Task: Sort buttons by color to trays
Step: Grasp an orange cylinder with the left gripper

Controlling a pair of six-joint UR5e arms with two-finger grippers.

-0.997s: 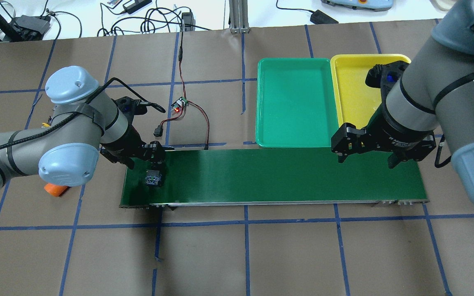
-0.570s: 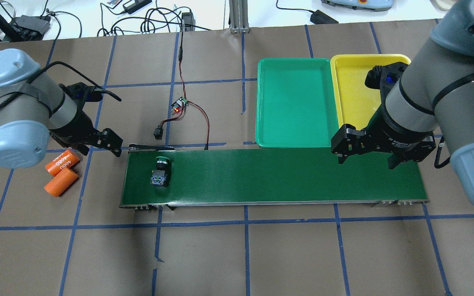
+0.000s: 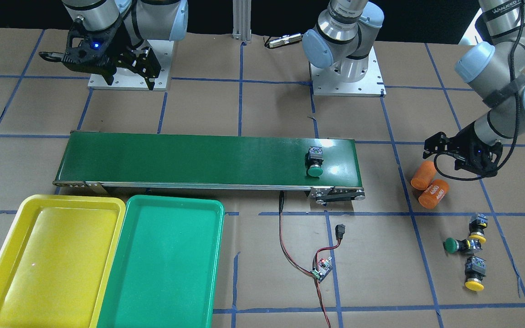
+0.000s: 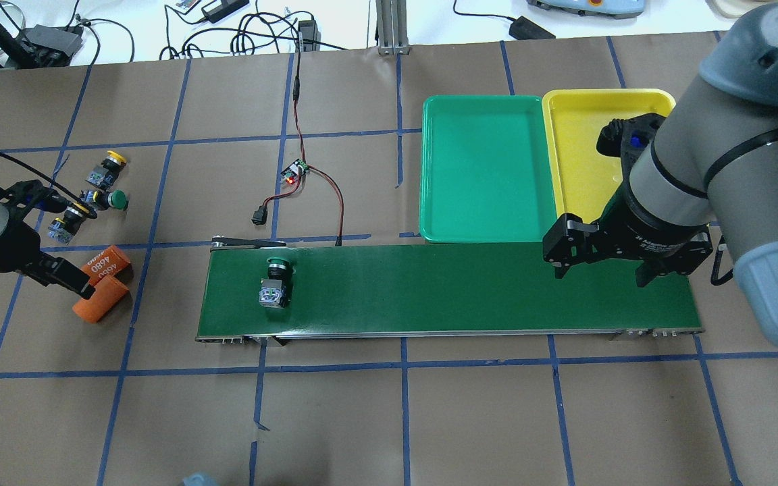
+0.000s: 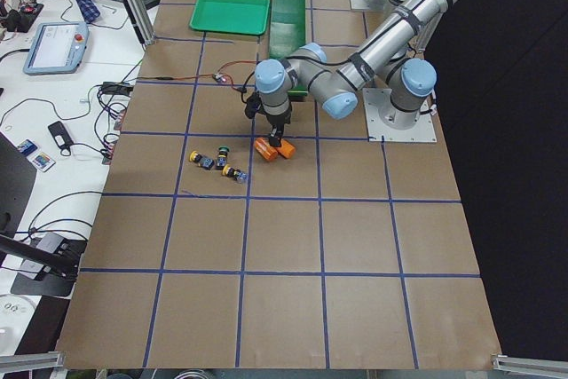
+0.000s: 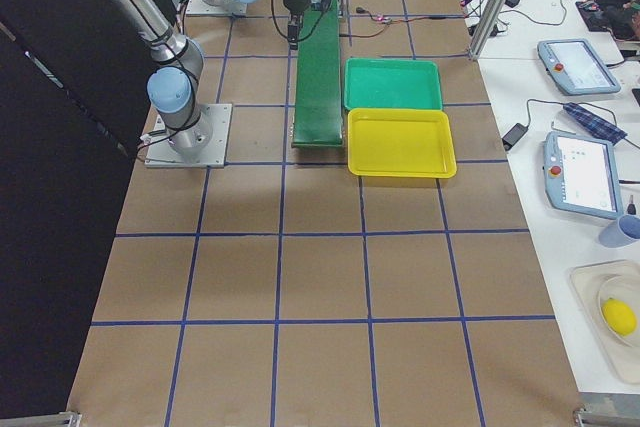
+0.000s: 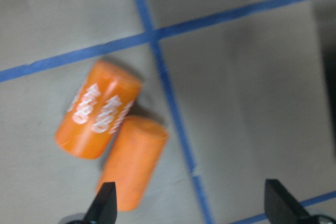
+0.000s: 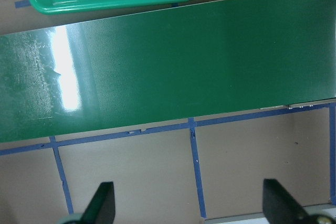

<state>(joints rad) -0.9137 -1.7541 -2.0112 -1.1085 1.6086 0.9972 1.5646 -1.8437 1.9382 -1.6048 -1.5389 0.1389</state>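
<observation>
Button on the belt: 1 green-capped button [image 4: 274, 283] lies on its side on the conveyor belt [image 4: 463, 290], near the end on the robot's left. Its cap points at the belt's far edge and its blocky body at the robot.
Other buttons: 3 more sit on the table past that end of the belt: 1 green button [image 4: 113, 200], 1 yellow button [image 4: 107, 164] and a 2nd yellow button [image 4: 68, 223]. They lie close together. You cannot tell whether any touch.
Handling: expect each one to be light, stiff plastic. The round cap looks smooth and likely to roll or slip, so pinch across the flat sides of the body, low and square, with modest force.
Trays: the green tray [image 4: 483, 101] and the yellow tray [image 4: 578, 135] stand side by side with their edges touching, just behind the belt's other end. No button is in either.
Right gripper [image 4: 600, 273]: it hovers over the belt's end by the trays, well apart from the button, with its fingers spread wide and nothing between them.
Left gripper [image 7: 191, 205]: it hangs over the 2 orange cylinders [image 7: 113, 145], fingers apart and empty, beside the 3 loose buttons. Its wrist picture is blurred.
Risk: a grip on the cap may squirt the button sideways.
</observation>
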